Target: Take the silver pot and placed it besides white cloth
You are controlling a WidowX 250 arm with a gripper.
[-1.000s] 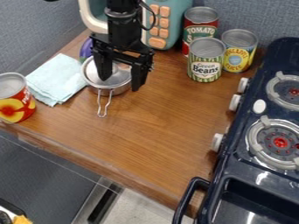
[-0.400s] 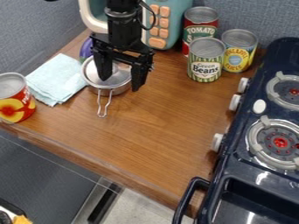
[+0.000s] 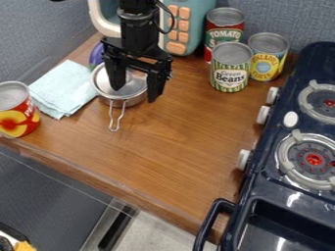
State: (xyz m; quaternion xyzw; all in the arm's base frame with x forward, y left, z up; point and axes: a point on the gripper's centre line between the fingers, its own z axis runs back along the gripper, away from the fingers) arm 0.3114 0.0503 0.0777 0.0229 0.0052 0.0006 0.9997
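My black gripper (image 3: 136, 93) hangs over the silver pot at the upper left of the counter, open, with one finger above the pot's inside and the other by its right rim. The silver pot (image 3: 133, 94) stands upright, its wire handle toward the counter's front edge; the gripper hides part of its far side. Just left of the pot lies the folded cloth (image 3: 62, 90), pale bluish white, close against the pot's left side.
A red can (image 3: 19, 113) stands at the left edge. Behind are a teal toy microwave (image 3: 188, 29) and a purple object (image 3: 96, 56). Three cans, including the green beans can (image 3: 230, 68), stand at the back. The dark blue stove (image 3: 275, 196) takes up the right side.
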